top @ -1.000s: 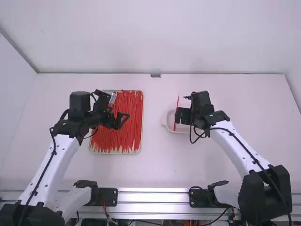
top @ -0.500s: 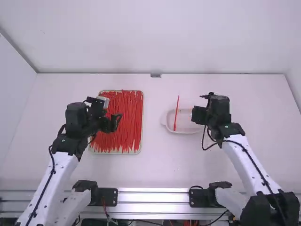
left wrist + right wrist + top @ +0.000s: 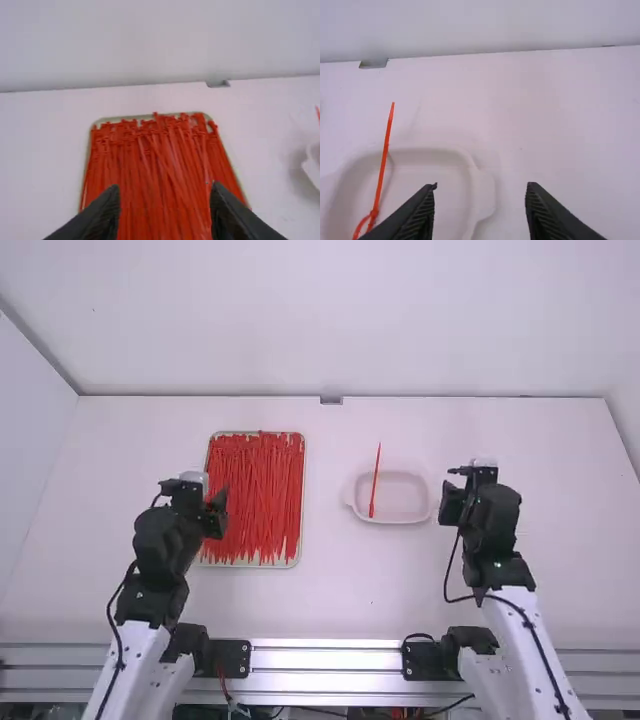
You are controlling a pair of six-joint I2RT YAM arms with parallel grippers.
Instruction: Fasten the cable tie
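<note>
Seeing both pincers about half open, holding nothing: left gripper point(image 3: 163, 200) at my tray point(image 3: 301, 540) of red ties point(image 3: 255, 495), right gripper point(image 3: 481, 192) beside the white dish point(image 3: 405, 502), where the cable tie point(image 3: 374, 483) leans over the far rim.

1. One white dish point(image 3: 405, 508) is serving as the landmark.
2. One red cable tie point(image 3: 374, 485) is lying across the dish.
3. One tray point(image 3: 250, 565) is sitting left of the dish.
4. Heaped red ties point(image 3: 255, 495), too many to count, are filling that tray.
5. One grey bracket point(image 3: 331, 399) is sitting beyond the dish.

White table point(image 3: 330, 580), evenly lit. Plain white wall point(image 3: 320, 310) at 12 o'clock, grey bracket point(image 3: 331, 399) at its foot. Aluminium rail point(image 3: 320, 652) at 6 o'clock.
</note>
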